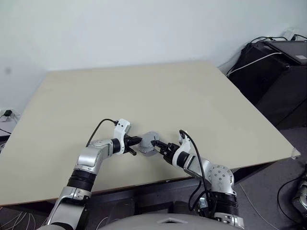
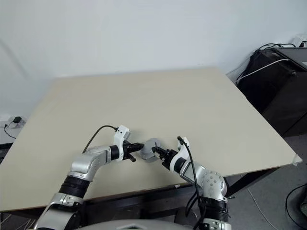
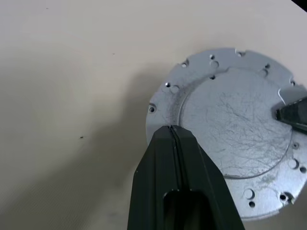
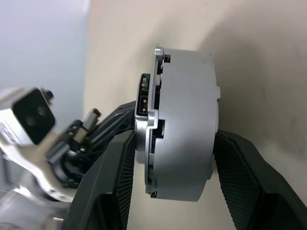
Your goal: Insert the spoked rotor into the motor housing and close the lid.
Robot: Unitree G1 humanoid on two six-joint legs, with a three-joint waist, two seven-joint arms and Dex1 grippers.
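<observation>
The motor housing point(image 4: 182, 124), a closed silvery-grey metal drum, sits clamped in the right gripper point(image 4: 175, 163) while the left gripper point(image 3: 172, 132), pressed together, pushes its lid point(image 3: 230, 124) home.

A large beige table point(image 1: 144, 96) stood against a plain white wall point(image 1: 120, 28). To its right sat a black cabinet point(image 1: 276, 91) with cables point(image 1: 249, 60) draped over it, above grey floor point(image 1: 283, 177).

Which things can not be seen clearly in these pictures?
- Inside of the motor: its closed grey shell hides whether the rotor is in, every view.
- Far face of the motor: right wrist view is edge-on; the left end effector and the frame edge cover part in the left wrist view.
- Motor details: too small in the head views.
</observation>
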